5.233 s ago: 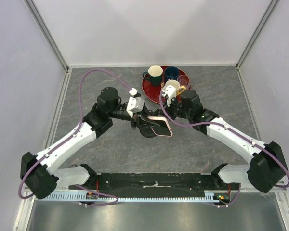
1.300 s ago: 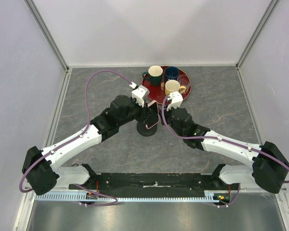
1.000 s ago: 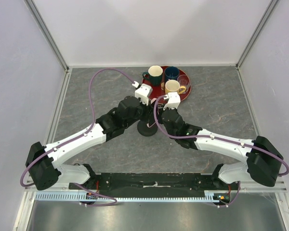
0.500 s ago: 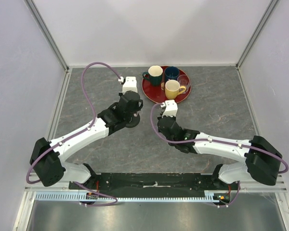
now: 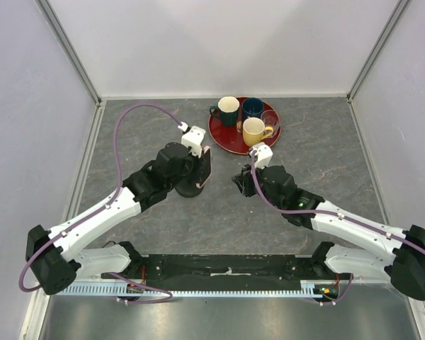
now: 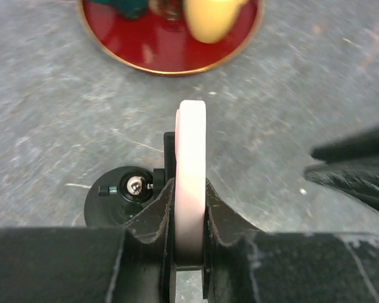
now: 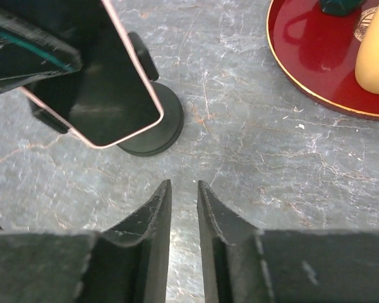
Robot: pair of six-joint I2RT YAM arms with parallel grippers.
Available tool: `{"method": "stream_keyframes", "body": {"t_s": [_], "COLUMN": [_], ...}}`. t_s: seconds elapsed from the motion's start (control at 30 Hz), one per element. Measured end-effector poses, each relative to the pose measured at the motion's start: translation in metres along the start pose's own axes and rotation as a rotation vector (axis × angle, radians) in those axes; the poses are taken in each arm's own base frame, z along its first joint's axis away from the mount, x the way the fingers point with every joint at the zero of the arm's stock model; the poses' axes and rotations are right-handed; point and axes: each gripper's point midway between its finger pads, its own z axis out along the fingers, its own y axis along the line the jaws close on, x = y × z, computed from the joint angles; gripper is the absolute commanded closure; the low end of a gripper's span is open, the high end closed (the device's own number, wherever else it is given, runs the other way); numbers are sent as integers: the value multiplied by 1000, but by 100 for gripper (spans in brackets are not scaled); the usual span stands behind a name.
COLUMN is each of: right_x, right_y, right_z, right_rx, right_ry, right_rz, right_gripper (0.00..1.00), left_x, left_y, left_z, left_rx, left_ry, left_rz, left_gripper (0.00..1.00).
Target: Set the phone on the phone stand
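My left gripper (image 5: 202,164) is shut on the phone (image 5: 206,167), which stands on edge over the black phone stand (image 5: 190,190). In the left wrist view the pale pink edge of the phone (image 6: 192,139) is clamped between the jaws, and the stand's round base (image 6: 107,203) lies just left of it. In the right wrist view the phone's black screen (image 7: 101,76) is tilted in front of the stand's base (image 7: 158,129). I cannot tell whether the phone rests in the cradle. My right gripper (image 5: 239,177) is slightly open and empty, just right of the stand (image 7: 183,189).
A red tray (image 5: 227,139) behind the stand holds a green mug (image 5: 227,110), a blue mug (image 5: 252,108), a yellow mug (image 5: 253,131) and a small glass (image 5: 270,118). Side walls close in the grey table.
The right gripper has opened slightly. The left gripper keeps the phone, and phone and stand now sit further left than a second ago.
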Motion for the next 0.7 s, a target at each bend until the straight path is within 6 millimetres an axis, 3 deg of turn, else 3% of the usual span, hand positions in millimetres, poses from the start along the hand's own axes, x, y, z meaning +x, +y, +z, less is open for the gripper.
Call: {"method": "stream_keyframes", "body": {"t_s": [0.07, 0.1, 0.23, 0.47, 0.57, 0.7], "right_x": [5, 8, 12, 19, 29, 51], "right_y": [-4, -5, 5, 43, 50, 56], "right_z": [-4, -8, -26, -49, -44, -32], "right_rx": [-45, -68, -208, -471, -526, -585], "right_ry": [18, 25, 29, 28, 48, 116], "right_rz": [-5, -10, -46, -115, -133, -148], "right_gripper": [49, 37, 20, 16, 16, 25], "left_x": [4, 7, 15, 30, 36, 41], "left_y": [-14, -21, -49, -82, -91, -97], "left_z": [-8, -12, -27, -56, -69, -79], "left_rx": [100, 154, 363, 646, 734, 800], "left_ry": [25, 35, 62, 83, 97, 107], "left_rz": [42, 66, 170, 301, 319, 336], "left_gripper": [98, 98, 98, 98, 98, 98]}}
